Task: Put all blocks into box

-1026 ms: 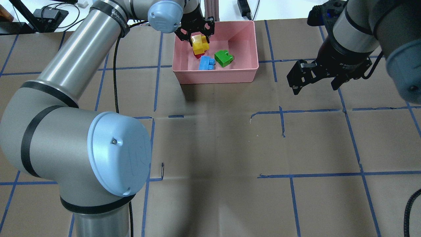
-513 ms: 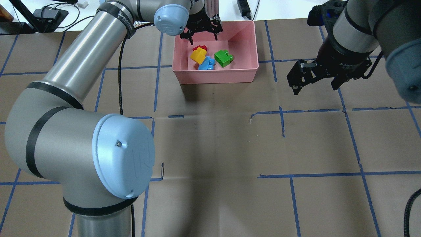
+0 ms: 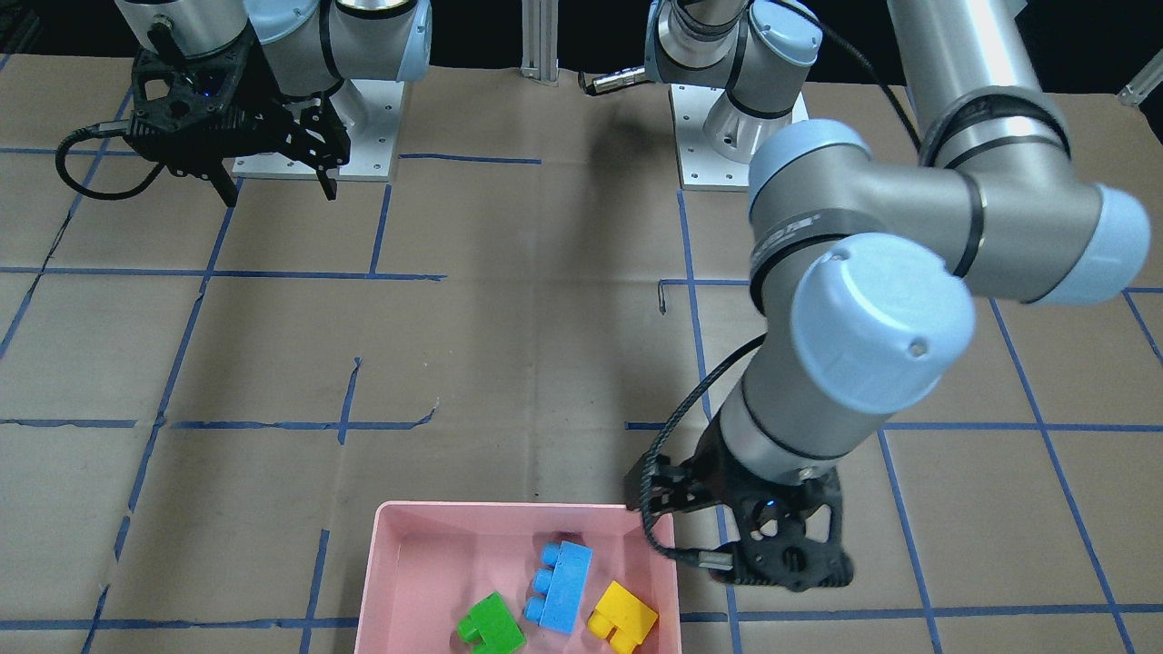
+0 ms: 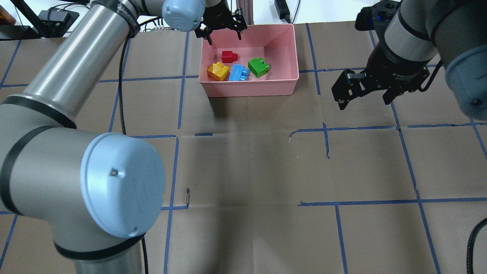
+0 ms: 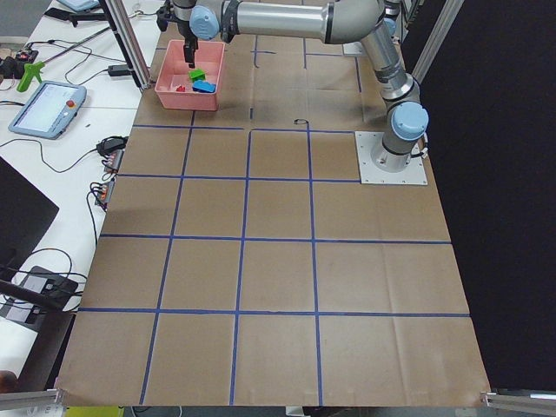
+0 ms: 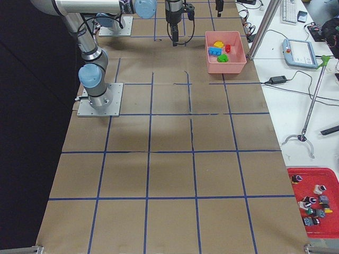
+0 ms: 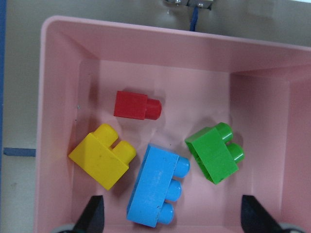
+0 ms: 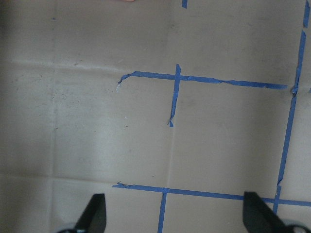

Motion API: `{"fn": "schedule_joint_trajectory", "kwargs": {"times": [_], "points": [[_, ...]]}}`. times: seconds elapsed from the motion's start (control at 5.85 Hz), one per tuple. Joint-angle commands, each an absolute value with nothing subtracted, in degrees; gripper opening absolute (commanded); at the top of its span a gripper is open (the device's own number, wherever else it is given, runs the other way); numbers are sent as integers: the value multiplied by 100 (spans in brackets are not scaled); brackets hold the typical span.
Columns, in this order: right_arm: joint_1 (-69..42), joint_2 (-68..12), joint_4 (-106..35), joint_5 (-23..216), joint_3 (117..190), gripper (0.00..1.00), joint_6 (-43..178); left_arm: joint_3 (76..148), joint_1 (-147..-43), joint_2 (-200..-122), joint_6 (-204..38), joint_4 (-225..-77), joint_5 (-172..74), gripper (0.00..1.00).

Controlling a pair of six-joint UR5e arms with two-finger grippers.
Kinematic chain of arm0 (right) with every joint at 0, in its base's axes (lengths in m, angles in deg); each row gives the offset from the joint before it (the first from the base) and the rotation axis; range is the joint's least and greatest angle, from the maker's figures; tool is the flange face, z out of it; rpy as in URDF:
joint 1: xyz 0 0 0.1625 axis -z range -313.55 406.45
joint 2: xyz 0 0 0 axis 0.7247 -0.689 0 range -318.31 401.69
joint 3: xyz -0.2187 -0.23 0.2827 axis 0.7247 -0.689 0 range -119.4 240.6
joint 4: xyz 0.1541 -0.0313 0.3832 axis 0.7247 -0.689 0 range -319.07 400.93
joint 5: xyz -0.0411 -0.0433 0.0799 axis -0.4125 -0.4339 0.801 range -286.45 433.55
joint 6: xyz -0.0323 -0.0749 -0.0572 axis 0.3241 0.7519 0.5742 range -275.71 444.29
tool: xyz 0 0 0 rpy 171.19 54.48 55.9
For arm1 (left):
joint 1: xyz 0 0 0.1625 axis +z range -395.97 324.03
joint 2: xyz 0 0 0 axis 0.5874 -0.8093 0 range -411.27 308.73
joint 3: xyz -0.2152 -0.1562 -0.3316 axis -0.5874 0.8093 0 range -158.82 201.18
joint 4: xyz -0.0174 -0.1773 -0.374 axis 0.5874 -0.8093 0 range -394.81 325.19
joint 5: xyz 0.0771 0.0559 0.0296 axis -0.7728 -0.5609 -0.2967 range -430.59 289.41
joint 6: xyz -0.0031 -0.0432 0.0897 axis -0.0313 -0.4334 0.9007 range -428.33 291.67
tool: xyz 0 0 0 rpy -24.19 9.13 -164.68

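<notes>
The pink box [image 4: 251, 89] stands at the table's far middle. In it lie the yellow block [image 4: 217, 71], the red block [image 4: 228, 56], the light-blue block [image 4: 238, 72] and the green block [image 4: 258, 67]. The left wrist view shows the box wall [image 7: 58, 97] and the yellow [image 7: 102, 158], red [image 7: 133, 105], blue [image 7: 154, 185] and green [image 7: 214, 153] blocks on its floor. My left gripper [image 4: 219, 34] is open and empty above the box's far left corner. My right gripper [image 4: 364, 99] is open and empty over bare table, right of the box.
Brown paper with a blue tape grid [image 4: 327, 140] covers the table. An aluminium post [image 4: 243, 11] stands just behind the box. Cables and devices lie on the white desk beyond the far edge. A red parts tray [image 6: 312, 203] sits off the table.
My left gripper opened and let go of the yellow block, which dropped into the box and slid to the front left. The gripper rose and drew back. The right arm has not moved.
</notes>
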State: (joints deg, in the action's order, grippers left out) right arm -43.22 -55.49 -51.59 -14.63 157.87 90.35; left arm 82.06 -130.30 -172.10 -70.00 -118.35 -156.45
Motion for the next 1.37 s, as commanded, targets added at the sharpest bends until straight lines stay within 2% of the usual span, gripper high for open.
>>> {"fn": "schedule_joint_trajectory", "kwargs": {"times": [0.0,0.17,0.34,1.2], "points": [[-4320,-5543,-5162,-1461,15807,100,9035,9843,-12512,-15673,-6072,-11945,-15655,99],[-4320,-5552,-5144,-1469,15790,100,9035,10601,-12405,-14995,-6008,-11945,-15646,99],[-4320,-5543,-5135,-1478,15790,100,9053,11026,-12404,-14606,-6007,-11927,-15655,99],[-4320,-5543,-5161,-1461,15851,100,9044,11074,-12413,-14461,-6025,-11954,-16007,100]]}}
